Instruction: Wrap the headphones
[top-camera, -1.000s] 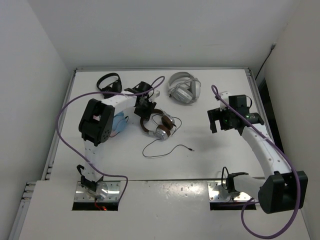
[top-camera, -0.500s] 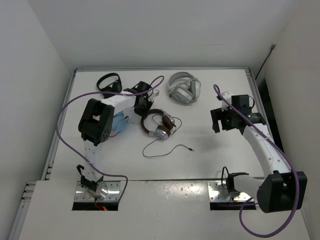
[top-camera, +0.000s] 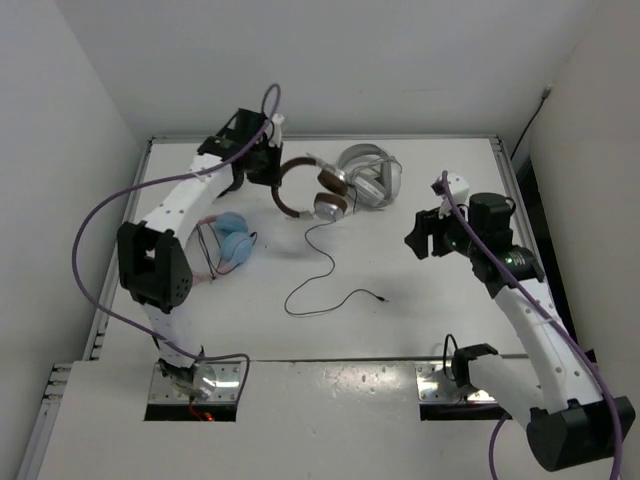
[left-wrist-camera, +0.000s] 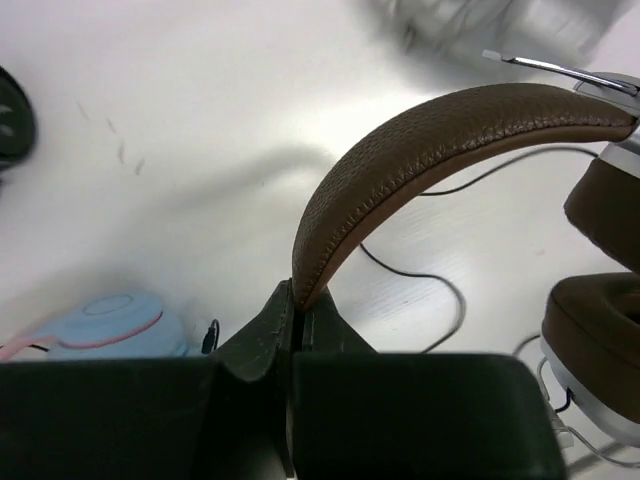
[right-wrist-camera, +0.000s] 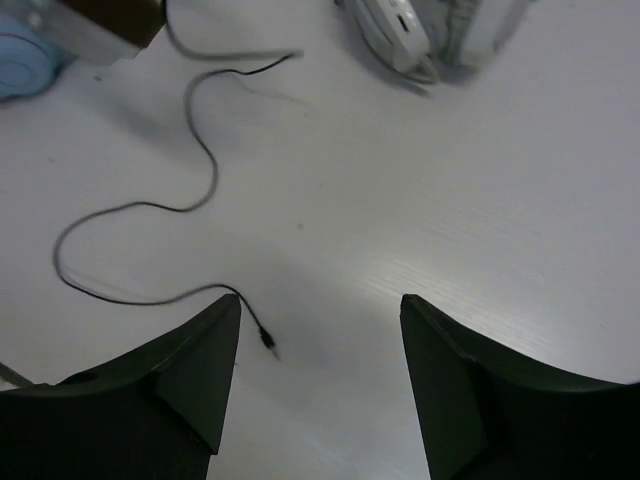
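Note:
The headphones, with a brown headband (top-camera: 287, 188) and silver-and-brown earcups (top-camera: 331, 196), hang in the air at the back middle. My left gripper (top-camera: 262, 163) is shut on the headband (left-wrist-camera: 440, 130), pinching its middle. The earcups (left-wrist-camera: 600, 300) hang to the right. The thin black cable (top-camera: 322, 252) trails down to the table and loops to its plug (top-camera: 385, 298). My right gripper (top-camera: 425, 236) is open and empty above the table (right-wrist-camera: 320, 300), with the plug (right-wrist-camera: 268, 345) just by its left finger.
White-grey headphones (top-camera: 371, 176) lie at the back, right behind the earcups. Light blue headphones (top-camera: 232, 238) lie at the left, under my left arm. A dark object (left-wrist-camera: 10, 120) shows at the left wrist view's edge. Walls enclose the table (top-camera: 450, 320).
My left gripper has lifted the headphones off the table and carried them toward the back, the cable now trailing down. My right gripper has shifted slightly left.

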